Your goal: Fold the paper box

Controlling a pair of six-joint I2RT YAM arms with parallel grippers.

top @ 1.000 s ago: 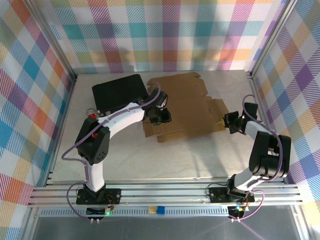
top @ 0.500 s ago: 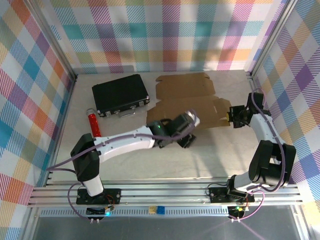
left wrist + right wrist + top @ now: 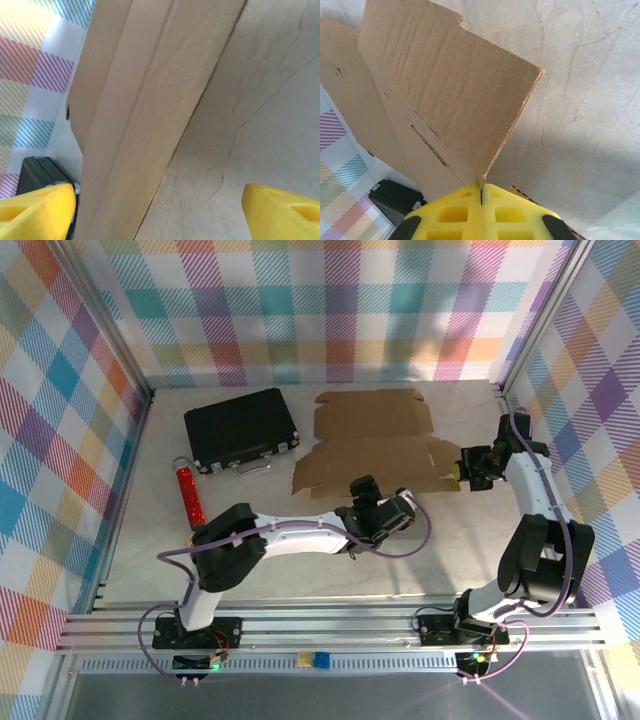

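The left tool (image 3: 383, 508) is in the middle of the table (image 3: 450, 550), on the near side of the paper box (image 3: 375, 445). It is wide open. From its own camera the left tool (image 3: 160, 205) has its yellow pads (image 3: 35, 210) far apart, one at each side, and nothing is held between them. The near edge of the paper box (image 3: 140, 100) is just beside the left pad, but I cannot tell if they touch.

A bit farther back and to the right is the right tool (image 3: 468, 469). It is shut tight on the paper box. From its own camera the right tool (image 3: 481, 192) has its two pads pressed together, with the edge of a brown flap (image 3: 450, 95) pinched between them. The flap sticks up from the pads.

The paper box is a brown sheet lying open and flat on the table, far from the arm bases and a little to the right.

Left of it is a black case (image 3: 240, 428) with a handle. Nearer than the case lies a red tube (image 3: 186, 490).

Behind it all is a wall (image 3: 330, 310) with squares of many colours
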